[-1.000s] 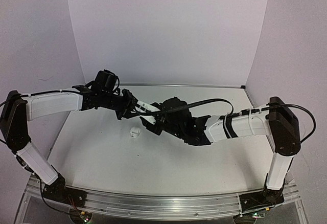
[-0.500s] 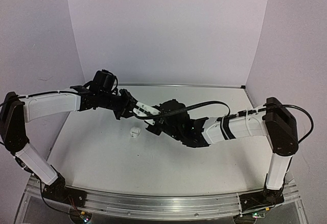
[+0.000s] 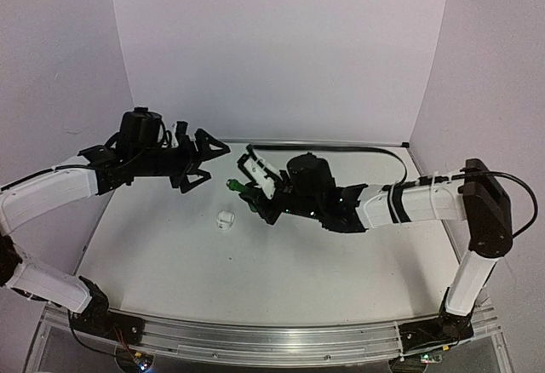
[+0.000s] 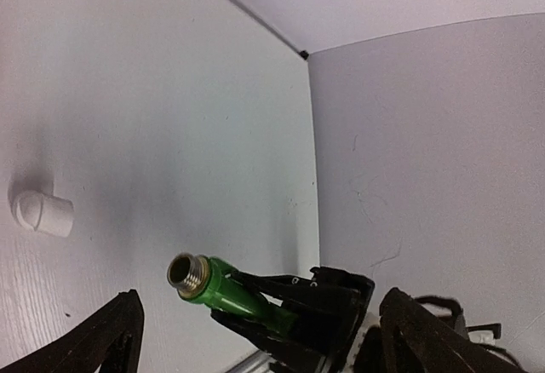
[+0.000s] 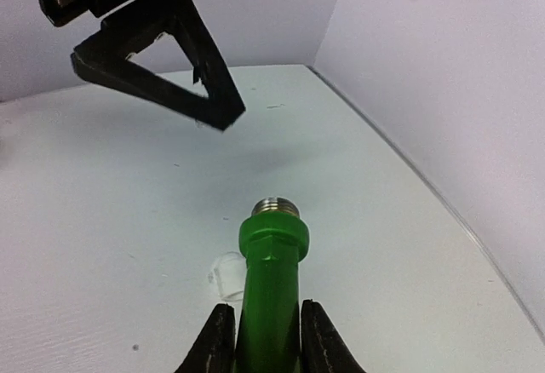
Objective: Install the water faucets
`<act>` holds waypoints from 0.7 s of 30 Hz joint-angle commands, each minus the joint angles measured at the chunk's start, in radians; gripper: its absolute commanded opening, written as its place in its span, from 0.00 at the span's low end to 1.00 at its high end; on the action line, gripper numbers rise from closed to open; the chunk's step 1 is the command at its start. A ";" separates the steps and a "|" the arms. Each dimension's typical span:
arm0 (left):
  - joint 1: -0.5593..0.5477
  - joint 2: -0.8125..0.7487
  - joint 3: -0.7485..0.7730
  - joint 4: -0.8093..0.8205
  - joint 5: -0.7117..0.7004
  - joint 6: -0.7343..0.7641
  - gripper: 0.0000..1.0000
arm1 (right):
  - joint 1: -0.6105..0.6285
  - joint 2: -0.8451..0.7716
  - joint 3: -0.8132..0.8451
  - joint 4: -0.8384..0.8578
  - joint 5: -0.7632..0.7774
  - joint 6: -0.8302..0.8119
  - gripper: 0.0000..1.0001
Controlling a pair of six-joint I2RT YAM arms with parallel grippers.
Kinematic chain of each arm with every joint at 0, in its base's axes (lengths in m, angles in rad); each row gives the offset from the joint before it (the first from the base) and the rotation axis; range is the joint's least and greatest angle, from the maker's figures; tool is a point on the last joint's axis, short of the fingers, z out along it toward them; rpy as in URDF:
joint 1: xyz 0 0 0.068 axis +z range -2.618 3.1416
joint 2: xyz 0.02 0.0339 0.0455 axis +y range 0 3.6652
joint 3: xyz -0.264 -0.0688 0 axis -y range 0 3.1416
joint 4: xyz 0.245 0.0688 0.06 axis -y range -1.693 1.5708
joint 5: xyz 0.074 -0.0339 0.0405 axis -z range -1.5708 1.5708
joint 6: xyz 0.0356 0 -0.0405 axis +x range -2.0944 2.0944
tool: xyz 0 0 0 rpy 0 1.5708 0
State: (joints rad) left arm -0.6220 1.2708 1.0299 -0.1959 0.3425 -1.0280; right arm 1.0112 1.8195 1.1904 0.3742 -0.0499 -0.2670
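Observation:
My right gripper is shut on the stem of the green water faucet, held above the table with its threaded silvery end pointing left toward the left gripper. In the right wrist view the green faucet sits between both black fingers. My left gripper stands open with nothing in it, a short gap left of the faucet's tip. The left wrist view shows the faucet ahead between its spread fingers. The white fitting lies on the table below the faucet.
The white table is backed by a pale wall and side walls. A black cable runs from the right arm along the back edge. The fitting is the only loose item on the surface.
The left gripper has opened, let go of the faucet and drawn back to the left. The right gripper has shut on the faucet and now holds it alone.

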 commanded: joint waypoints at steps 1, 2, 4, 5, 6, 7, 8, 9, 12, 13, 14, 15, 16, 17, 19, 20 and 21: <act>0.006 -0.109 -0.082 0.156 -0.034 0.203 1.00 | -0.145 -0.087 0.043 -0.070 -0.534 0.459 0.00; 0.005 -0.109 -0.094 0.202 0.021 0.227 1.00 | -0.162 -0.086 0.048 -0.072 -0.607 0.502 0.00; 0.003 -0.101 -0.099 0.267 0.132 0.267 1.00 | -0.190 -0.085 0.057 -0.074 -0.717 0.589 0.00; -0.001 -0.093 -0.091 0.286 0.172 0.287 1.00 | -0.203 -0.088 0.060 -0.075 -0.762 0.620 0.00; -0.004 -0.083 -0.081 0.293 0.207 0.302 1.00 | -0.213 -0.090 0.062 -0.074 -0.793 0.648 0.00; -0.008 -0.069 -0.065 0.296 0.240 0.313 1.00 | -0.221 -0.093 0.066 -0.073 -0.821 0.671 0.00; -0.013 -0.051 -0.049 0.297 0.269 0.321 1.00 | -0.226 -0.097 0.072 -0.072 -0.848 0.688 0.00; -0.017 -0.027 -0.037 0.298 0.294 0.323 1.00 | -0.227 -0.099 0.081 -0.073 -0.866 0.697 0.00; -0.041 0.040 -0.006 0.298 0.328 0.314 0.98 | -0.227 -0.117 0.095 -0.072 -0.897 0.703 0.00; -0.049 0.051 -0.003 0.298 0.325 0.312 0.97 | -0.227 -0.123 0.092 -0.072 -0.900 0.699 0.00; -0.056 0.060 -0.001 0.297 0.322 0.309 0.96 | -0.227 -0.131 0.089 -0.073 -0.902 0.692 0.00; -0.059 0.064 -0.004 0.297 0.321 0.307 0.95 | -0.227 -0.138 0.085 -0.073 -0.896 0.684 0.00; -0.060 0.065 -0.010 0.298 0.320 0.305 0.93 | -0.227 -0.144 0.080 -0.073 -0.889 0.677 0.00; -0.061 0.063 -0.015 0.297 0.319 0.305 0.89 | -0.227 -0.148 0.075 -0.073 -0.887 0.674 0.00; -0.062 0.053 -0.025 0.300 0.330 0.306 0.83 | -0.227 -0.155 0.069 -0.073 -0.883 0.667 0.00; -0.062 0.048 -0.029 0.301 0.337 0.306 0.80 | -0.227 -0.157 0.067 -0.073 -0.880 0.664 0.00; -0.064 0.044 -0.032 0.303 0.352 0.307 0.77 | -0.227 -0.158 0.066 -0.072 -0.878 0.660 0.00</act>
State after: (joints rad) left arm -0.6842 1.3445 0.9794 0.0561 0.6413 -0.7385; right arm 0.7822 1.7160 1.2320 0.2646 -0.9014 0.3954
